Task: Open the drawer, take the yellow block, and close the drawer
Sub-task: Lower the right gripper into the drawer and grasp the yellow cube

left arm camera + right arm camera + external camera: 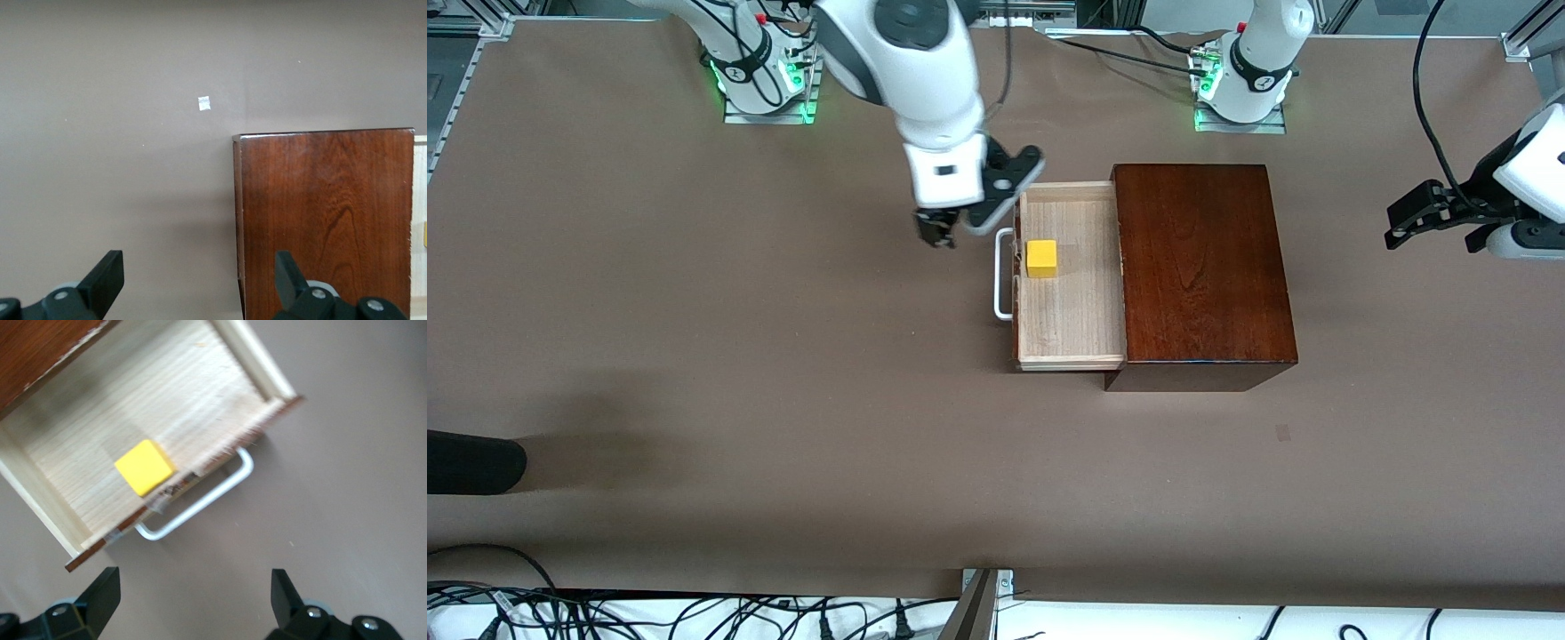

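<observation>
Our right gripper (947,227) hangs empty with jaws wide over the table by the handle (1003,274). The drawer (1069,320) is open, and the yellow block (1041,259) lies inside near its front, so lifting it out and closing remain. Our left gripper (1427,216) waits open past the wooden box (1200,267).

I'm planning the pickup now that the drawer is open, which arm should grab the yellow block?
The right: its open right gripper hangs beside the drawer handle, close to the yellow block. The left gripper waits, open, past the wooden box.
</observation>
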### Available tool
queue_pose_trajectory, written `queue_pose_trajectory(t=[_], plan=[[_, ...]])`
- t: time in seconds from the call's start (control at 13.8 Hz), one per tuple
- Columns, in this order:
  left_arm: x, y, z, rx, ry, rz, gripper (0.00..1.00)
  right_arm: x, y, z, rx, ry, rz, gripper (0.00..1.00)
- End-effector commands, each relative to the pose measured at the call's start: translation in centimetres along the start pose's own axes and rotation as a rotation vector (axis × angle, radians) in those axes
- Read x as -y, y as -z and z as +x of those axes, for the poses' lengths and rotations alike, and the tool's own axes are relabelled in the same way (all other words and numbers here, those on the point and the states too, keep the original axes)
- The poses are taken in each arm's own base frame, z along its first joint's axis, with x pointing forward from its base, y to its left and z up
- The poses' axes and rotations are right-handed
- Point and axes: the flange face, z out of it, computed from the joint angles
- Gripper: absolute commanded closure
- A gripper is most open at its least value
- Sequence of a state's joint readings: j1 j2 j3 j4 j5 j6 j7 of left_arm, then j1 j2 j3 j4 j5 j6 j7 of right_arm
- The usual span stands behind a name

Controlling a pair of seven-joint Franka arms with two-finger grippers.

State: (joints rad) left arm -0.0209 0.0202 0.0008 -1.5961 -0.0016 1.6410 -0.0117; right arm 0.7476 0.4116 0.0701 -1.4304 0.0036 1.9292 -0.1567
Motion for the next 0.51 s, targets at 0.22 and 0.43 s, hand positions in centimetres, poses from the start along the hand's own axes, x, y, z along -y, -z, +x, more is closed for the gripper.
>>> queue_pose_trajectory(t=[0.22, 0.43], plan=[[-0.7, 0.2, -1.7, 0.001, -0.014, 0.014, 0.0, 7.3, -6.7, 3.6, -0.034, 0.218, -0.007, 0.0], [-0.5, 0.1, -2.2, 0.024, -0.016, 0.016, 0.0, 9.6, -9.1, 4.7, -0.02, 0.325, -0.061, 0.0]])
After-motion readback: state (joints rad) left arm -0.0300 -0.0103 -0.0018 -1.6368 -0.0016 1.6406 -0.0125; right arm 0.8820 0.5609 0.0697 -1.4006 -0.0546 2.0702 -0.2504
